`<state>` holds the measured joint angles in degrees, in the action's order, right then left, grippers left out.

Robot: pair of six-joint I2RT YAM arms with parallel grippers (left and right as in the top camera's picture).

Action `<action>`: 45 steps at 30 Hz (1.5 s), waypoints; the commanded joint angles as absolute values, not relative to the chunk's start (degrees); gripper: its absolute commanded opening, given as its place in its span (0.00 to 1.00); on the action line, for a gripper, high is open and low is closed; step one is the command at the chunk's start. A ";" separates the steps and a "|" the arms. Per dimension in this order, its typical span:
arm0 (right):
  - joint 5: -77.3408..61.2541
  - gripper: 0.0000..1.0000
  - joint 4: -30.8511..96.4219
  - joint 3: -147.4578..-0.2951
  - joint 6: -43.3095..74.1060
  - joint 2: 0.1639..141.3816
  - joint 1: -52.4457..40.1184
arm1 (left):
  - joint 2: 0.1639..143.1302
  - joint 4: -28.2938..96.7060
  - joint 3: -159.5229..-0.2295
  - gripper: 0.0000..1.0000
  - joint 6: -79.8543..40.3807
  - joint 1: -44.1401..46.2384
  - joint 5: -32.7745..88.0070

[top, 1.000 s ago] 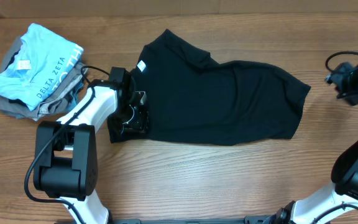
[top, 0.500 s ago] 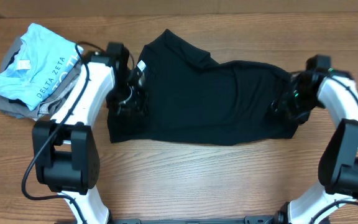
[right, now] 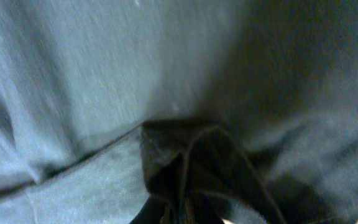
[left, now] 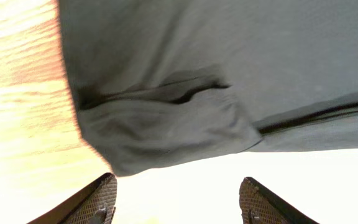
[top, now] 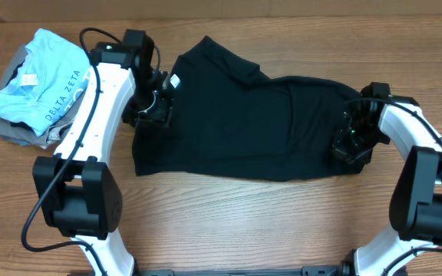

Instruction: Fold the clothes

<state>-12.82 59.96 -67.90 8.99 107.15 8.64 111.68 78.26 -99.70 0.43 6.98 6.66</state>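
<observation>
Now | right gripper (top: 351, 143), 3 o'clock: I hold the black T-shirt (top: 252, 123) pinched by its edge, to lift it | left gripper (top: 153, 113), 9 o'clock: wide, empty, poised over the opposite edge to grab.

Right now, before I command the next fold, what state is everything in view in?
Black short-sleeved soft-fabric T-shirt: laid out unfolded, rumpled, on the wooden table.
Left hand: open, empty, at the shirt's left edge.
Right hand: shut on a pinch of the shirt's right end.
Light blue garment printed DELTA ZETA: folded, atop the pile.
Grey garments: folded, stacked underneath it.
</observation>
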 commanded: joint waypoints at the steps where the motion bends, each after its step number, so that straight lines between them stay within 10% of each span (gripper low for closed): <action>1: -8.99 0.05 63.57 -69.95 11.97 101.27 8.91 | 111.70 78.87 -100.88 0.66 -0.14 3.95 3.05; 21: -5.39 0.21 87.48 -66.11 21.30 90.00 8.21 | 111.70 80.01 -99.39 0.69 0.05 -1.28 5.98; 30: -2.00 0.25 84.31 -65.58 22.83 90.00 8.32 | 111.72 81.14 -99.35 0.71 0.03 -1.28 5.52; 35: -4.03 0.51 78.54 -64.73 22.79 90.00 8.29 | 111.72 83.92 -99.35 0.70 -0.08 -1.54 5.39; 45: -11.73 0.46 68.75 -61.10 20.23 89.60 8.32 | 111.72 78.87 -87.68 0.70 -0.91 -2.50 12.58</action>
<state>-9.72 69.38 -61.47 21.58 90.91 8.54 111.66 81.10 -92.64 -0.03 -2.31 8.14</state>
